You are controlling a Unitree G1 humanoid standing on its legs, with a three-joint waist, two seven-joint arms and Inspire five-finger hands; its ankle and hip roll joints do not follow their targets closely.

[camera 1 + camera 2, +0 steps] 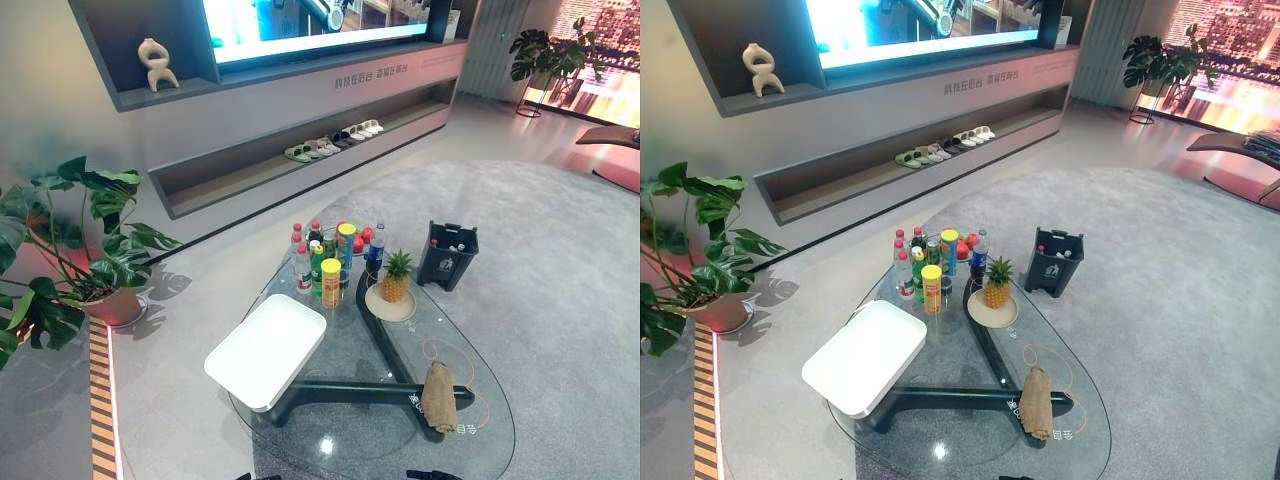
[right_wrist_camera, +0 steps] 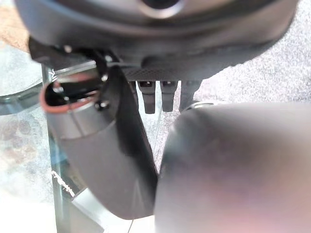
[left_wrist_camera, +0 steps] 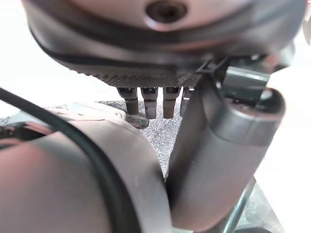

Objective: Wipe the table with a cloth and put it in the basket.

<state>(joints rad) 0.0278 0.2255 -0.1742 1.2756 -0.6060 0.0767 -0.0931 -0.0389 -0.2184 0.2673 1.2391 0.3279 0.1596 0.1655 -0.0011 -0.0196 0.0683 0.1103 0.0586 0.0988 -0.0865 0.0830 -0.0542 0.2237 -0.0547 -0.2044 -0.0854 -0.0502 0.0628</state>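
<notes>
Cloth (image 1: pixel 438 396): tan, crumpled into a long bundle, lying on the glass table at about 5 o'clock of the tabletop, near its front edge; no hand touches it.
Table (image 1: pixel 480 440): rounded clear glass top on a dark, branching base; the grey carpet shows through the glass.
Basket (image 1: pixel 447 255): dark bin standing on the carpet off the table, at about 2 o'clock from the tabletop's centre, just beyond the table's far right edge; small items lie inside, too small to tell.
White tray (image 1: pixel 267 350): rectangular, at about 8 o'clock on the table, overhanging the left edge.
Bottles and cans (image 1: pixel 335 255): upright cluster at 12 o'clock on the table, red caps, a yellow can in front.
Pineapple (image 1: pixel 396 277): upright on a round pale plate (image 1: pixel 385 309), just right of the bottles.
Writing: pale characters on the table base by the cloth, mirrored, and dark grey ones on the wall band above the shelf, the right way round; brand print is not read off.
Slippers (image 1: pixel 335 141): a row on the low wall shelf, far side of the room.
Plant (image 1: pixel 70 250): potted, on the floor at 9 o'clock.
Left hand (image 3: pixel 150 102): in its wrist view the fingers hang straight and side by side over the carpet, holding nothing.
Right hand (image 2: pixel 163 94): in its wrist view the fingers are straight, close together, empty, beside the table's edge.
</notes>
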